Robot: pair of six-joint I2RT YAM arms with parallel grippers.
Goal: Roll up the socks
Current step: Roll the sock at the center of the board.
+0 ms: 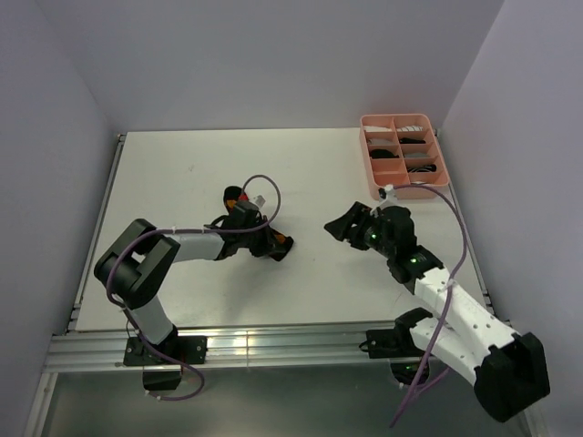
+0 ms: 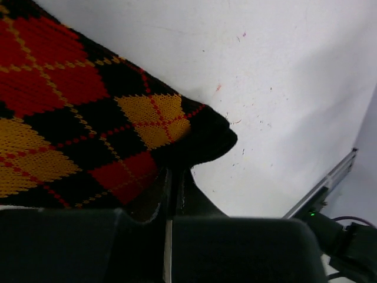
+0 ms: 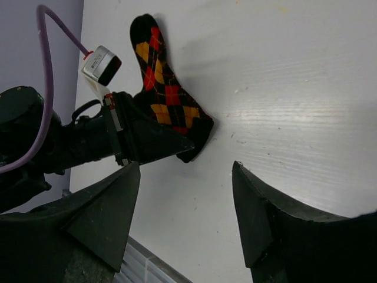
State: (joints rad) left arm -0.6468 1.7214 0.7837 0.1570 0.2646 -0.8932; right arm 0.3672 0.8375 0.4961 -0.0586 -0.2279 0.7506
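Top external view: one sock (image 1: 234, 195) lies near the middle of the table (image 1: 182, 173), a bit to the left. The left gripper (image 1: 276, 244) sits low on the sock's near end. The right gripper (image 1: 346, 228) hangs to the right of the sock and does not touch it. A pink tray (image 1: 365, 155) stands in the far right corner. Dark things lie in it, but they are too small to tell.

Left wrist view: the sock (image 2: 88, 118) is black with red and yellow diamonds. It is soft and knitted. The left gripper (image 2: 172, 184) has its two fingers pressed together, and the sock's edge looks pinched between them.

Right wrist view: the right gripper (image 3: 185, 203) has its fingers spread wide, with nothing between them. The sock (image 3: 168, 97) lies flat and long on the table, bent like a foot. It is not rolled yet.

I think the rolling is only starting. Next, the pinched end needs to be turned over toward the far end. The right gripper could press the sock down so it does not slide.
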